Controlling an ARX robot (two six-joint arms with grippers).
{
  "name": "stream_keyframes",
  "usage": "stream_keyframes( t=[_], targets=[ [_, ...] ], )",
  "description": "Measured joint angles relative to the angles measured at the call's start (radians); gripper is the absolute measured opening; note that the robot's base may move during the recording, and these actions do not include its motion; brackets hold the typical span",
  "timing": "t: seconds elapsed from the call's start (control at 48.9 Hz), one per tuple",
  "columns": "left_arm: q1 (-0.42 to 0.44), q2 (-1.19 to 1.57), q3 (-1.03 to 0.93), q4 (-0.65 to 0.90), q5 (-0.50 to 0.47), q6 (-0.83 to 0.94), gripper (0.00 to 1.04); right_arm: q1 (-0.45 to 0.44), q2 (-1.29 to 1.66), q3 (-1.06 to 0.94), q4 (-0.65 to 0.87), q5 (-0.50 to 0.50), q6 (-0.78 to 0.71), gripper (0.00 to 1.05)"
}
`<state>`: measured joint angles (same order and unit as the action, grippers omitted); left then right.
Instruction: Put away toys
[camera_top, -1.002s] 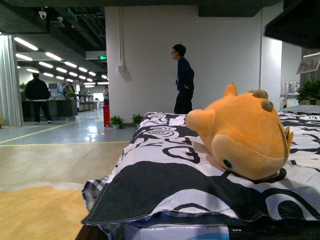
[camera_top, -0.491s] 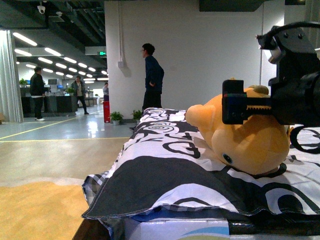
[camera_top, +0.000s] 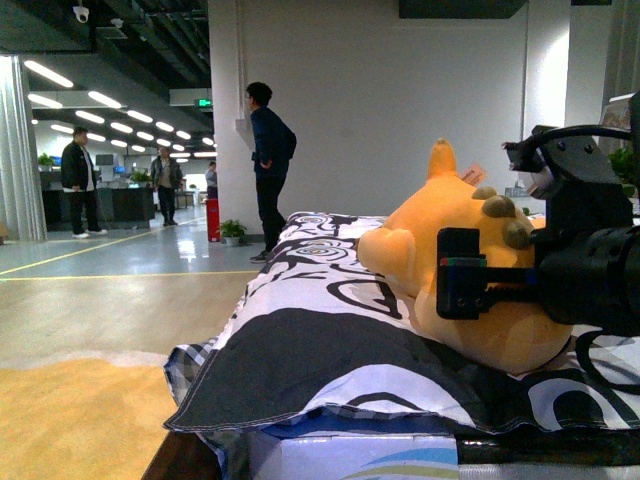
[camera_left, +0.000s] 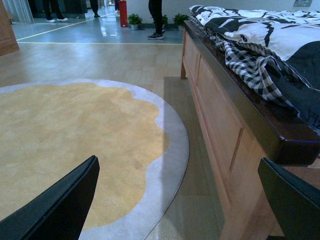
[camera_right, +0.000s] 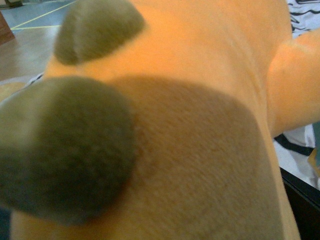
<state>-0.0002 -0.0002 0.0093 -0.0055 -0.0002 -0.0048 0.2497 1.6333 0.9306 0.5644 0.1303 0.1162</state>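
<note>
On the bed (camera_top: 330, 345), atop the black-and-white cover, the orange plush toy (camera_top: 450, 215) lies on its side, and my right tool (camera_top: 462, 273) has come in against it. A second ago only part of my arm was in the front view; half a second ago the tool sat higher, level with the toy's upper body, and now it has dropped to mid-body, with one dark finger across the orange flank. The toy has also rolled a little, its brown bumps (camera_top: 505, 220) now turned toward me. The right wrist view is mostly orange plush (camera_right: 200, 125) and two blurred brown bumps (camera_right: 65, 145), so I am hard up against it, but I cannot tell whether that tool has clamped on the toy or stands apart. My left tool (camera_left: 175, 202) hangs beside the bed frame (camera_left: 235, 115), over the floor, fingers wide apart and empty. I judge the pick-up is just beginning; nothing is put away yet.
</note>
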Motion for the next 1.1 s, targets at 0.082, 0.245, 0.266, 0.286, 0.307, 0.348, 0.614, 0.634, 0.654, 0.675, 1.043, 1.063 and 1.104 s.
stream_keyframes(
  t=[0.082, 0.245, 0.266, 0.286, 0.307, 0.348, 0.614, 0.634, 0.654, 0.675, 1.043, 1.063, 1.104],
  targets=[
    [0.000, 0.000, 0.000, 0.000, 0.000, 0.000, 0.99, 0.008, -0.001, 0.000, 0.000, 0.014, 0.001, 0.85],
    [0.000, 0.000, 0.000, 0.000, 0.000, 0.000, 0.99, 0.016, -0.028, 0.000, -0.023, 0.023, 0.013, 0.59],
    [0.000, 0.000, 0.000, 0.000, 0.000, 0.000, 0.99, 0.016, -0.036, 0.000, -0.025, 0.020, 0.016, 0.55],
    [0.000, 0.000, 0.000, 0.000, 0.000, 0.000, 0.99, 0.016, -0.042, 0.000, -0.027, 0.018, 0.018, 0.52],
    [0.000, 0.000, 0.000, 0.000, 0.000, 0.000, 0.99, 0.016, -0.054, 0.000, -0.030, 0.010, 0.020, 0.48],
    [0.000, 0.000, 0.000, 0.000, 0.000, 0.000, 0.99, 0.016, -0.071, -0.003, -0.032, 0.003, 0.023, 0.42],
    [0.000, 0.000, 0.000, 0.000, 0.000, 0.000, 0.99, -0.047, -0.369, -0.102, -0.091, -0.183, 0.122, 0.17],
    [0.000, 0.000, 0.000, 0.000, 0.000, 0.000, 0.99, -0.060, -0.409, -0.120, -0.100, -0.206, 0.134, 0.16],
    [0.000, 0.000, 0.000, 0.000, 0.000, 0.000, 0.99, -0.070, -0.436, -0.133, -0.105, -0.222, 0.142, 0.16],
    [0.000, 0.000, 0.000, 0.000, 0.000, 0.000, 0.99, -0.085, -0.478, -0.154, -0.115, -0.249, 0.155, 0.15],
    [0.000, 0.000, 0.000, 0.000, 0.000, 0.000, 0.99, -0.305, -1.049, -0.488, -0.334, -0.564, 0.207, 0.12],
    [0.000, 0.000, 0.000, 0.000, 0.000, 0.000, 0.99, -0.312, -1.081, -0.505, -0.349, -0.570, 0.206, 0.11],
    [0.000, 0.000, 0.000, 0.000, 0.000, 0.000, 0.99, -0.321, -1.130, -0.532, -0.372, -0.576, 0.205, 0.11]
  ],
)
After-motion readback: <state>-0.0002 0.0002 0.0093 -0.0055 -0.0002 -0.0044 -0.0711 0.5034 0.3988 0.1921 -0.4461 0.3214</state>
